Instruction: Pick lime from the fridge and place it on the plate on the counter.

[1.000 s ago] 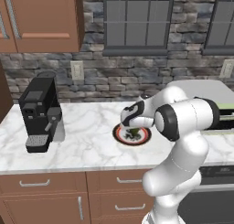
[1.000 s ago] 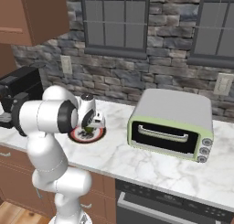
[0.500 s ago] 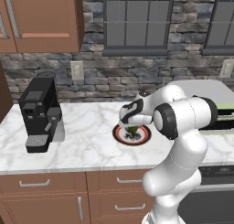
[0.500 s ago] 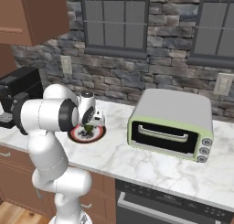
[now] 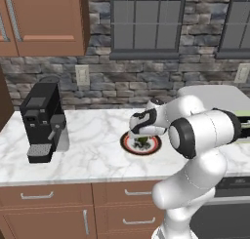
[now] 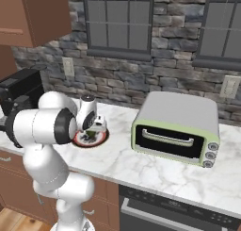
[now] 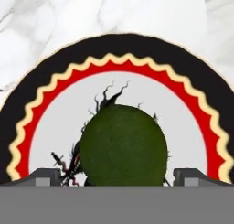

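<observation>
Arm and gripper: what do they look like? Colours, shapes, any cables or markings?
The arm is glossy white, built of rounded, bulbous links with dark grey to black bands at the joints. The gripper has a white hand body with dark patches; in the hand view its finger tips are small, grey and blocky. No cables or markings are visible.

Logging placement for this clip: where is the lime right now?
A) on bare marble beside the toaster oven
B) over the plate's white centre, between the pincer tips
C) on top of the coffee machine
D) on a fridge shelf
B: the hand view shows the lime over the white centre of the plate, between the tips of the pincer.
</observation>
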You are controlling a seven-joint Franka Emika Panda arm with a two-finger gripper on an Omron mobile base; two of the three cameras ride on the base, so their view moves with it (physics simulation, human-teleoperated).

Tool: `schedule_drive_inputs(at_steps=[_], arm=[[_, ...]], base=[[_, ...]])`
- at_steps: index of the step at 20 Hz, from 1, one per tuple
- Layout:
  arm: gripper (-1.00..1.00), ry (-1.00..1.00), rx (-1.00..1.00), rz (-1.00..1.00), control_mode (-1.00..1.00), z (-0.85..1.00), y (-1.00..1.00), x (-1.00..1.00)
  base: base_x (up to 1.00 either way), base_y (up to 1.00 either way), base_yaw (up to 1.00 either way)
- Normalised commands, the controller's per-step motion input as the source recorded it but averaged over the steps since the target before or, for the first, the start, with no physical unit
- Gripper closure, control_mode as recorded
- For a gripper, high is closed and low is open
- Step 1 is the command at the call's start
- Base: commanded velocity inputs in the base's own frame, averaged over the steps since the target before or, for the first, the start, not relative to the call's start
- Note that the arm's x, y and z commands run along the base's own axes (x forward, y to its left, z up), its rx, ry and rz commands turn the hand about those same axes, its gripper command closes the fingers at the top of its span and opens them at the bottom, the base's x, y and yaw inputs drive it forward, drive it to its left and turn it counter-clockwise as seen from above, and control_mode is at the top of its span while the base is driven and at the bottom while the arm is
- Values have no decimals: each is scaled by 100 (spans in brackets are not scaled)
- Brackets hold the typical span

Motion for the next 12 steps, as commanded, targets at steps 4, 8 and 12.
schedule_drive_inputs(at_steps=[4,8,12], arm=[[-100,-7,0,0,-100,24,0,-78],[-100,-6,0,0,-100,41,0,-68],[-100,-10,0,0,-100,69,-3,-85]], base=[[0,0,0],[0,0,0],[0,0,0]])
